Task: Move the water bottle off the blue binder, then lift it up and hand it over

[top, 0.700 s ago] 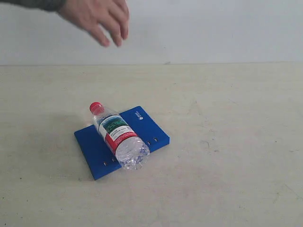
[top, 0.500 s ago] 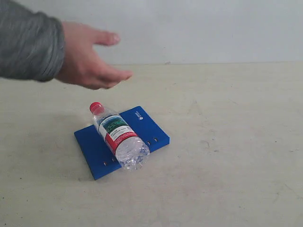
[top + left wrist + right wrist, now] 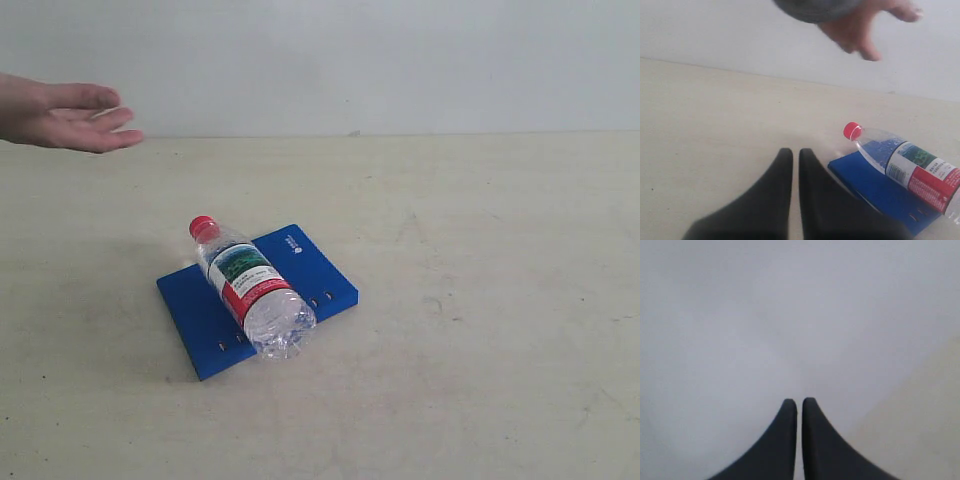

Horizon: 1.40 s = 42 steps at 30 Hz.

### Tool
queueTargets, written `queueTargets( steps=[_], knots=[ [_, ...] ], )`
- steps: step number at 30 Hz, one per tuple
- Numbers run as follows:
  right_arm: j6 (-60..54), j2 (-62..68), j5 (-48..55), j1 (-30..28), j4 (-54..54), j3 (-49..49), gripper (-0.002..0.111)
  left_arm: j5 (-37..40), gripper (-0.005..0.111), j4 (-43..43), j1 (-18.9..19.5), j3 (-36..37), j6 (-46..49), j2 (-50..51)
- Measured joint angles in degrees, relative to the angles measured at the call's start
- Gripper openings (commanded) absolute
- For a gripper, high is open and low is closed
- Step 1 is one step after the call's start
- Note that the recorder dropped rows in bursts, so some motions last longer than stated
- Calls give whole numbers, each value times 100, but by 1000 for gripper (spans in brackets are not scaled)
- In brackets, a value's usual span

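Left fingers (image 3: 782, 175): two dark, tapered fingers are seen pressed almost together with only a thin slit between; nothing is held.
Right fingers (image 3: 787, 430): the same near-closed, empty pose is shown, pointed at a blank pale wall (image 3: 790, 315).
Left gripper (image 3: 795, 152): it is held over the bare table (image 3: 715, 125), near the cap end of the bottle (image 3: 905, 165) but apart from it.
Right gripper (image 3: 799, 402): neither task thing is seen from its wrist.
Bottle (image 3: 250, 285): it is laid on its side across the binder (image 3: 195, 300), with the red cap (image 3: 203, 225) past the far edge and the base at the riveted near edge.
Bottle make: a clear, thin, round plastic body is seen, ribbed at the base and wrapped in a glossy label (image 3: 245, 275).
Binder make: a flat, smooth, hard blue rectangle lies flush on the table (image 3: 480, 300), with a small white logo at its far corner.
Table: a pale, matt, faintly scuffed surface is shown.
Hand (image 3: 65, 115): an open hand is held out at the far left, well apart from the bottle.
Risk, rolling: the round bottle is judged likely to roll away if nudged off-centre.
Risk, sliding: the binder could be dragged along with the bottle, since both surfaces look slick.
Risk, squeeze: the thin wall may buckle or slip under a hard pinch.
Risk, pickup: a flush, flat binder offers little edge for the fingers, so a scrape or a miss is possible.
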Motion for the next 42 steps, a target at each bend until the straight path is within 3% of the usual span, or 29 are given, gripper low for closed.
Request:
queueTargets(
  steps=[4, 7, 11, 15, 17, 19, 21, 25, 32, 35, 39, 42],
  knots=[
    [331, 0, -1007, 0, -109, -47, 0, 0, 4, 0, 0, 0, 0, 0],
    [785, 18, -608, 38, -1277, -475, 0, -4, 4, 0, 0, 0, 0, 0],
    [2461, 900, -328, 329, -4222, -1603, 0, -4, 4, 0, 0, 0, 0, 0],
    [5361, 2764, -701, 875, -7926, -2607, 0, -4, 4, 0, 0, 0, 0, 0],
    [7016, 4493, -1705, 1343, -10570, -3156, 0, -4, 4, 0, 0, 0, 0, 0],
    [7708, 6392, -3064, 1755, -12351, -3681, 0, -4, 4, 0, 0, 0, 0, 0],
    [7833, 7837, -3671, 2034, -12962, -4084, 0, -4, 4, 0, 0, 0, 0, 0],
    [7458, 9681, -3224, 2122, -13176, -4559, 0, -4, 4, 0, 0, 0, 0, 0],
    [6842, 10499, -2809, 2269, -12382, -5621, 3, -4, 4, 0, 0, 0, 0, 0],
    [6863, 10599, -2598, 2628, -12308, -6385, 21, -4, 4, 0, 0, 0, 0, 0],
    [6876, 10839, -1931, 3153, -12296, -7252, 56, -4, 4, 0, 0, 0, 0, 0],
    [6916, 11162, -1231, 3509, -12344, -7740, 59, -4, 4, 0, 0, 0, 0, 0]
  ],
)
